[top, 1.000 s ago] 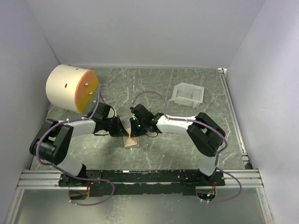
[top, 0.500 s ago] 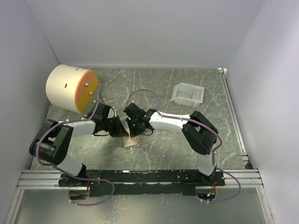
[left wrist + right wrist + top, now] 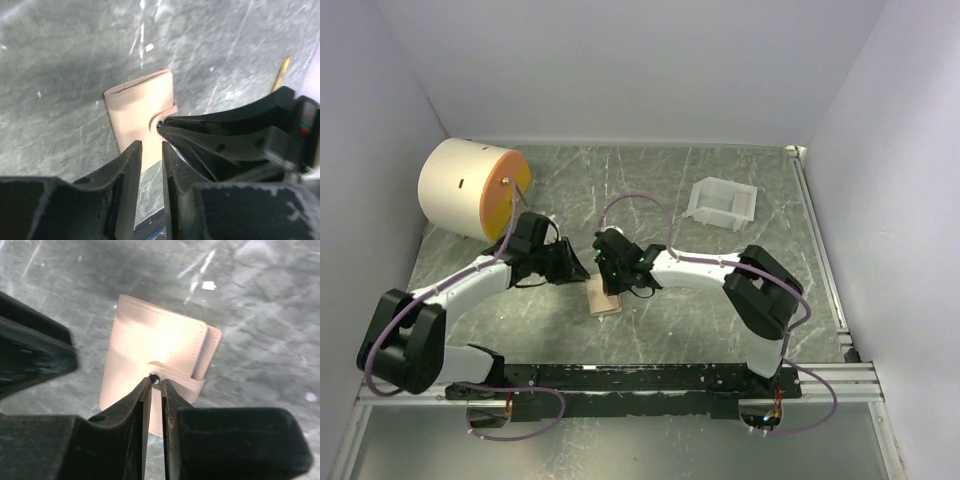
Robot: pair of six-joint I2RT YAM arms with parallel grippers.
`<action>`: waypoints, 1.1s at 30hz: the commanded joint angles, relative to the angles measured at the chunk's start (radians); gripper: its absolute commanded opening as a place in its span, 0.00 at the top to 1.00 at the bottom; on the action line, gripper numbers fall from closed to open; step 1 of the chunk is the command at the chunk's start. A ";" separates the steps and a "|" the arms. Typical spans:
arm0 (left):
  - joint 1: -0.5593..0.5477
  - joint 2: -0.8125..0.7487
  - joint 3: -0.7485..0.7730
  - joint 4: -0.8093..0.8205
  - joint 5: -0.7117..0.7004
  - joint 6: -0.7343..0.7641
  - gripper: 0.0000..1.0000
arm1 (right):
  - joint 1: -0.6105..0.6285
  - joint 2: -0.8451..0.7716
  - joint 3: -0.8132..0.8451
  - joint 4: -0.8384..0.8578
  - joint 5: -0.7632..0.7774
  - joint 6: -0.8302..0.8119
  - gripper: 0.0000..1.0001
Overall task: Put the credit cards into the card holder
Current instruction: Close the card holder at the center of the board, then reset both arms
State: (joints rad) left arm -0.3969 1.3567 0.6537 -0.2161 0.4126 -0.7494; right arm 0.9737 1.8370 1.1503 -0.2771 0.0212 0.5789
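The left arm (image 3: 460,290) has swung its elbow out toward 8 o'clock. The left gripper (image 3: 570,268) sits at 10 o'clock of the card holder (image 3: 603,301), with its fingers nearly together on nothing. The right gripper (image 3: 155,382) reaches in from 2 o'clock, pinched almost closed, with its tips on the snap (image 3: 155,378) of the folded holder lying flat on the table (image 3: 700,300); whether it grips the strap cannot be told.

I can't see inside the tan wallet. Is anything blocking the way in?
Yes. The card holder lies folded shut on the table. Its strap is snapped across the front, so its own cover hides the pockets. The right gripper has its tips at the snap.
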 commanded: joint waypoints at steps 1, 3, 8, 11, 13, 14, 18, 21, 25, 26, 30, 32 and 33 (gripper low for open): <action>-0.005 -0.097 0.085 -0.109 -0.102 0.010 0.64 | -0.013 -0.109 -0.046 0.042 0.107 -0.027 0.83; -0.005 -0.138 0.119 -0.161 -0.122 0.022 0.61 | -0.012 -0.173 -0.069 0.069 0.116 -0.025 0.80; -0.005 -0.226 0.255 -0.297 -0.155 0.071 0.27 | -0.013 -0.383 -0.159 0.159 0.160 -0.006 0.70; -0.006 -0.272 0.335 -0.376 -0.185 0.110 0.16 | -0.013 -0.509 -0.214 0.191 0.198 0.004 0.55; -0.007 -0.303 0.381 -0.416 -0.190 0.142 0.08 | -0.014 -0.584 -0.238 0.190 0.243 0.018 0.06; -0.007 -0.318 0.403 -0.435 -0.184 0.157 0.07 | -0.013 -0.624 -0.250 0.190 0.256 0.026 0.01; -0.006 -0.407 0.476 -0.489 -0.165 0.210 0.04 | -0.013 -0.761 -0.285 0.173 0.295 0.045 0.00; -0.007 -0.478 0.488 -0.491 -0.165 0.230 0.00 | -0.013 -0.836 -0.299 0.157 0.314 0.062 0.00; -0.007 -0.567 0.442 -0.461 -0.166 0.244 0.00 | -0.013 -0.874 -0.304 0.095 0.376 0.144 0.00; -0.007 -0.587 0.420 -0.451 -0.164 0.241 0.00 | -0.013 -0.874 -0.306 0.088 0.374 0.151 0.00; -0.007 -0.634 0.347 -0.447 -0.184 0.195 0.00 | -0.013 -0.866 -0.319 0.085 0.344 0.163 0.00; -0.007 -0.640 0.322 -0.447 -0.178 0.167 0.00 | -0.013 -0.869 -0.339 0.111 0.325 0.160 0.00; -0.007 -0.642 0.310 -0.440 -0.158 0.162 0.00 | -0.013 -0.872 -0.349 0.121 0.321 0.160 0.00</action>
State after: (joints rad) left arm -0.3973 0.7158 1.0122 -0.6567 0.2497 -0.5491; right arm 0.9619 0.9691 0.8360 -0.1638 0.3462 0.7143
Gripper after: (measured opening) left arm 0.999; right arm 0.999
